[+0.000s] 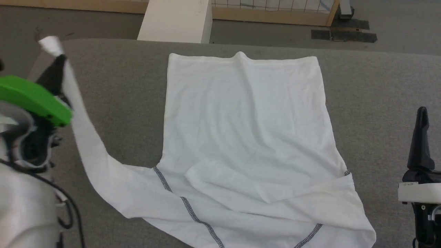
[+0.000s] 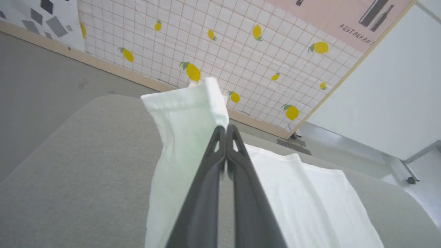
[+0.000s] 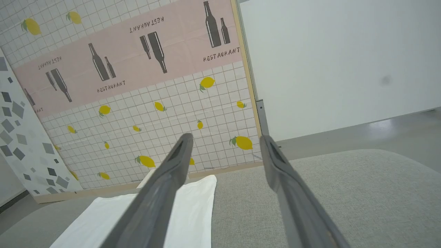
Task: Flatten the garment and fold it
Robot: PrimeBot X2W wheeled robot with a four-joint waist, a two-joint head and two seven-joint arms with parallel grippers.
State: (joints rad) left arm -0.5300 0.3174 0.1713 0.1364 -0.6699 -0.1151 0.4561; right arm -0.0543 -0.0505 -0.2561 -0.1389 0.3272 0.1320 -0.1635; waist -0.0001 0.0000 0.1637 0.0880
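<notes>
1. While its body lies spread flat on the grey padded table [image 1: 120, 86], the garment [image 1: 248, 137] has one sleeve [image 1: 82, 137] lifted off the surface at the robot's left.
2. Dark zigzag stitching runs along the seams near the table's near edge, and soft wrinkles cross the body.
3. The left gripper [image 2: 225, 129] is clamped on the sleeve just below the cuff [image 1: 50, 44], which sticks out past the fingertips.
4. The right gripper [image 3: 224, 141] hovers over bare table to the garment's right, fingers spread apart and holding nothing.
5. A white box [image 1: 175, 20] stands beyond the table's far edge.
</notes>
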